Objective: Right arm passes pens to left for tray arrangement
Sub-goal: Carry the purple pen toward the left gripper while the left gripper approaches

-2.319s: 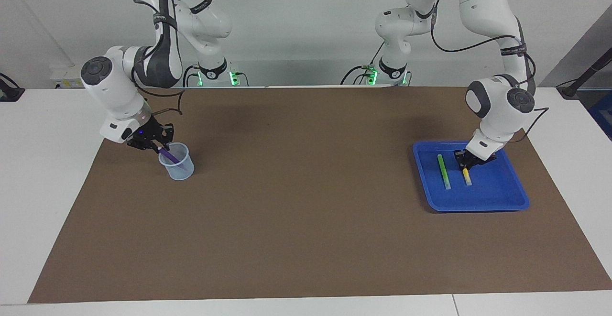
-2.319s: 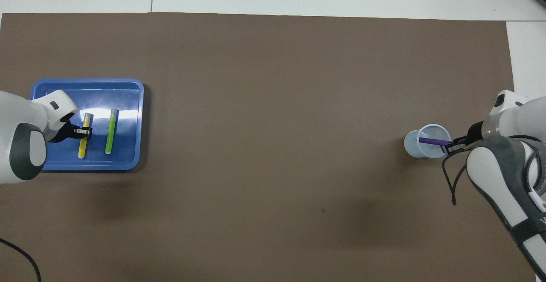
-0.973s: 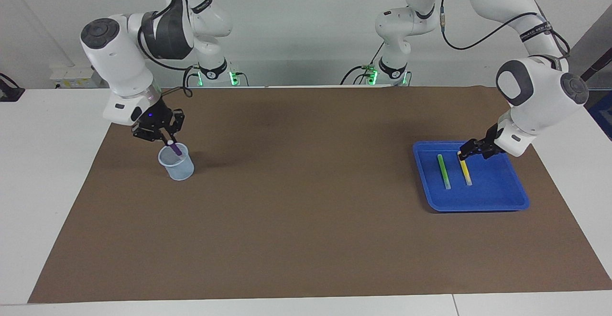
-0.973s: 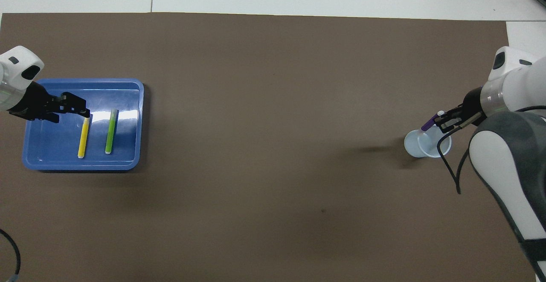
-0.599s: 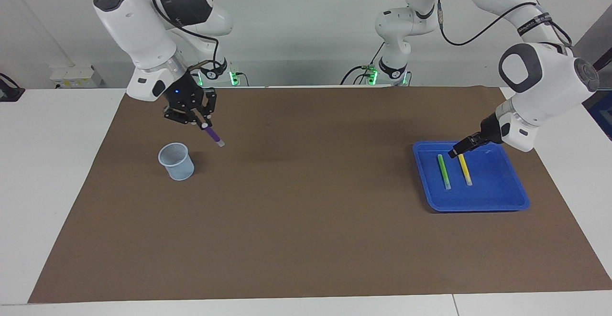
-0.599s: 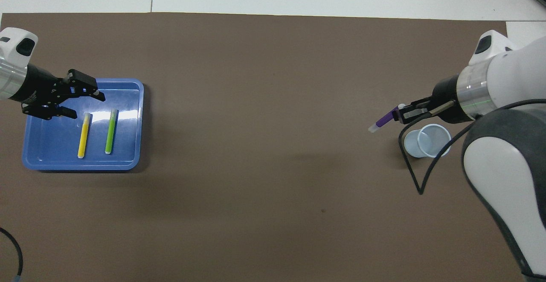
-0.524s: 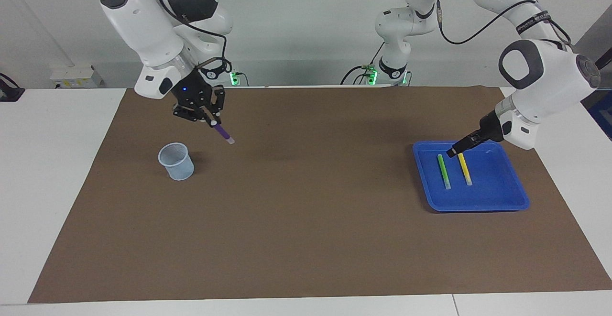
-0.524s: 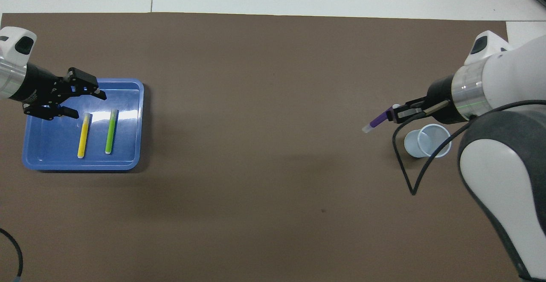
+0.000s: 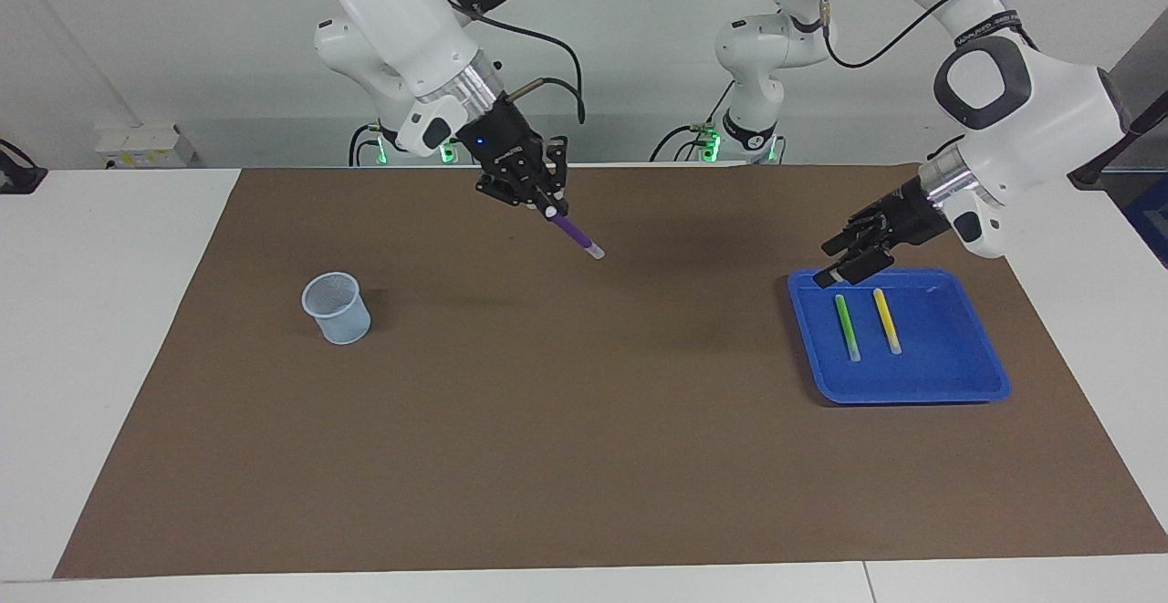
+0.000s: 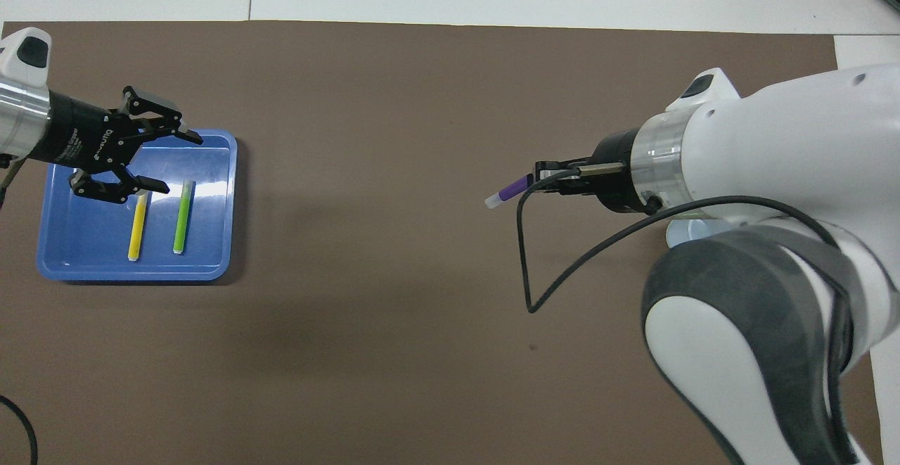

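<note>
Purple pen (image 9: 573, 234) hangs in the air over the brown mat (image 9: 584, 421), pinched at its upper end by the right hand (image 9: 540, 204), pale tip slanting down toward the middle of the tabletop (image 9: 100, 311). In the overhead view the pen (image 10: 511, 191) sticks out of the right hand (image 10: 545, 174) toward the left arm's end. The mesh cup (image 9: 337, 308) stands on the mat toward the right arm's end, with nothing in it.

At the left arm's end sits the blue tray (image 9: 949, 379), with the green pen (image 9: 847, 327) and the yellow pen (image 9: 886, 320) lying side by side in it, apart from each other, the green one closer to the table's middle. The left hand (image 9: 841, 263) is raised over the tray's side farthest from the robots, fingers (image 10: 184, 136) spread wide and gripping nothing.
</note>
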{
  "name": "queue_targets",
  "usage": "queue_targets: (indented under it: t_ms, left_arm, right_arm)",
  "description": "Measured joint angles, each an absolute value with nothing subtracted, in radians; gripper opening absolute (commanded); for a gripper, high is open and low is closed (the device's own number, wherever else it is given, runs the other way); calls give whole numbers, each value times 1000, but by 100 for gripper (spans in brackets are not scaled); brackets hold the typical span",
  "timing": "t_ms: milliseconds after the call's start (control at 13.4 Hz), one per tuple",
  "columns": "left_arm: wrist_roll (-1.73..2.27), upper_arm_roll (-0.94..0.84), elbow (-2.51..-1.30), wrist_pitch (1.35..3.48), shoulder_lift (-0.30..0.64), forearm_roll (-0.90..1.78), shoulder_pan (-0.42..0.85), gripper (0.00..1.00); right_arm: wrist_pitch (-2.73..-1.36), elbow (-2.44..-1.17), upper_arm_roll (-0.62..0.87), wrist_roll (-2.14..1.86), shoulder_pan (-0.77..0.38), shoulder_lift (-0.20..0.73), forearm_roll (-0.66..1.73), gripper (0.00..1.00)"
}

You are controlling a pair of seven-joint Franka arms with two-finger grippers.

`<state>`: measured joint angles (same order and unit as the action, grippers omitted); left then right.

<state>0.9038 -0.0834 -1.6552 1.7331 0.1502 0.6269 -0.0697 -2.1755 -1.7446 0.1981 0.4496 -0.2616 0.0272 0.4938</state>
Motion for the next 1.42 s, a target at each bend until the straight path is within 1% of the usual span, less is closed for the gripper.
queue_targets:
  t_ms: [150, 299, 374, 748, 1047, 1422]
  left_arm:
    - [1027, -86, -1679, 1780, 122, 683, -60, 86]
    - [1146, -87, -1750, 1872, 69, 740, -41, 86]
    - [1193, -87, -1784, 1897, 42, 755, -32, 86]
    - [1312, -87, -1873, 1909, -42, 765, 18, 86]
    - [1388, -89, -1973, 1988, -103, 767, 104, 86]
    - [1462, -90, -1981, 2028, -125, 767, 147, 85]
  right_arm:
    - [-2308, -1768, 199, 591, -345, 32, 499, 0]
    - [-2454, -1793, 200, 710, -434, 49, 499, 0]
    - [-2494, -1798, 200, 741, -457, 61, 499, 0]
    - [-2541, -1798, 198, 769, -482, 77, 500, 0]
    - [-2560, -1798, 198, 797, -509, 77, 500, 0]
    - [-2560, -1798, 198, 797, -511, 77, 500, 0]
